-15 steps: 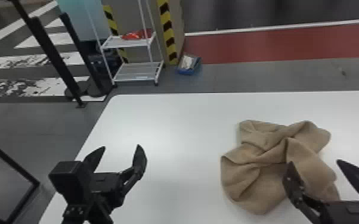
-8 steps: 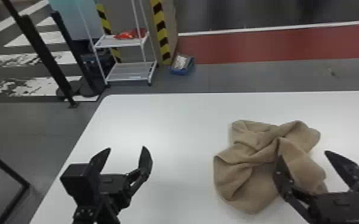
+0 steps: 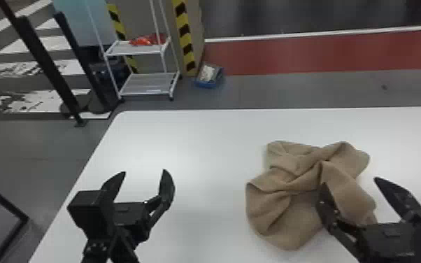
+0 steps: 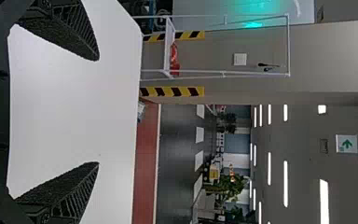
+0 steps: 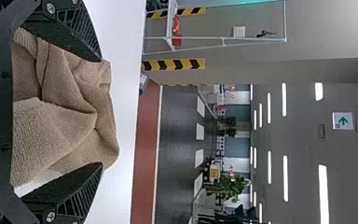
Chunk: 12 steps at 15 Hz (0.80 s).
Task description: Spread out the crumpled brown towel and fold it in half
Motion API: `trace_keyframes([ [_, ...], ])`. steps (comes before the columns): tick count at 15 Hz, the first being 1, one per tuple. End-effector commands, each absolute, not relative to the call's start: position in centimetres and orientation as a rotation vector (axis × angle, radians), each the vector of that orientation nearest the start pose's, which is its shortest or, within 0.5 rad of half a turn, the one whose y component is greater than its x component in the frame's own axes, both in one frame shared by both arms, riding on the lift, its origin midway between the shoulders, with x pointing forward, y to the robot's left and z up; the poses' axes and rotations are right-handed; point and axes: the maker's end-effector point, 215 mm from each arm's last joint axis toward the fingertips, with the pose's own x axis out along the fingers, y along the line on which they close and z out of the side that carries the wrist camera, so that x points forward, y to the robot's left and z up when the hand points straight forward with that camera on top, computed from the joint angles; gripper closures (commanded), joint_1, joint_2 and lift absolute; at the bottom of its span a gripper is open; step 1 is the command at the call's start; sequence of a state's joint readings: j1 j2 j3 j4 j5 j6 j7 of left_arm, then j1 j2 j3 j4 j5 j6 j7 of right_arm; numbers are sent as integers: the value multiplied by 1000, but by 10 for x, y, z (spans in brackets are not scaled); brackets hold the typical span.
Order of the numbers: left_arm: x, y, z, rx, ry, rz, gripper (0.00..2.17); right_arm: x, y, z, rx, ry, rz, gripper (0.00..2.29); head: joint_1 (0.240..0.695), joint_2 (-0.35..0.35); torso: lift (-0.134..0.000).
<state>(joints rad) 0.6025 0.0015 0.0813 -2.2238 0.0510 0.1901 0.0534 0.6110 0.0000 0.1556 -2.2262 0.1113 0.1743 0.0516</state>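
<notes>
Right gripper: fingers spread wide, nothing gripped. Brown towel lies crumpled on the white table, ahead of this gripper and off toward its left side. In the head view its left finger overlaps the cloth, and a loose flap shows between the two fingers. Contact uncertain: the overlap may be only line of sight.

Left gripper: also wide, holding nothing. It hangs over the tabletop, well apart from the towel, which lies off to its right. Pose looks ready rather than engaged.

Towel state: bunched, several folds crossing near its middle, layers doubled over, no full rectangle to read. Spreading looks to be the step in hand, at its very start; the fold in half has to wait for a flat cloth.

Next move, my judgement: right gripper lowers onto the flap in front of it, closes on the top layer or an edge, lifts and draws it open. Left gripper would need to come across to its right to take another edge, so the two can pull apart. Main risk: pinching several layers at once, dragging the whole bundle instead of opening it. Soft, thick-looking cloth; creases will probably need a second pull.
</notes>
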Motion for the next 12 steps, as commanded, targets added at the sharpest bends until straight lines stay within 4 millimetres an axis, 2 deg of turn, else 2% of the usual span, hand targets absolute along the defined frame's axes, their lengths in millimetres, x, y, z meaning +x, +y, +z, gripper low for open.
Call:
trace_keyframes([
  [1,417,278,-341,-8,142,113,80,409,-135,-343,-49,153,200,107,695,190,-125],
  [6,420,276,-349,-11,155,105,83,382,-141,-370,-195,269,345,113,695,207,-125],
  [9,421,272,-354,-14,162,99,83,364,-149,-373,-250,296,454,127,695,198,-125],
  [11,421,271,-356,-13,167,96,83,358,-162,-377,-270,318,478,127,695,195,-125],
  [12,421,271,-356,-13,167,98,83,354,-168,-385,-298,348,482,130,695,189,-125],
])
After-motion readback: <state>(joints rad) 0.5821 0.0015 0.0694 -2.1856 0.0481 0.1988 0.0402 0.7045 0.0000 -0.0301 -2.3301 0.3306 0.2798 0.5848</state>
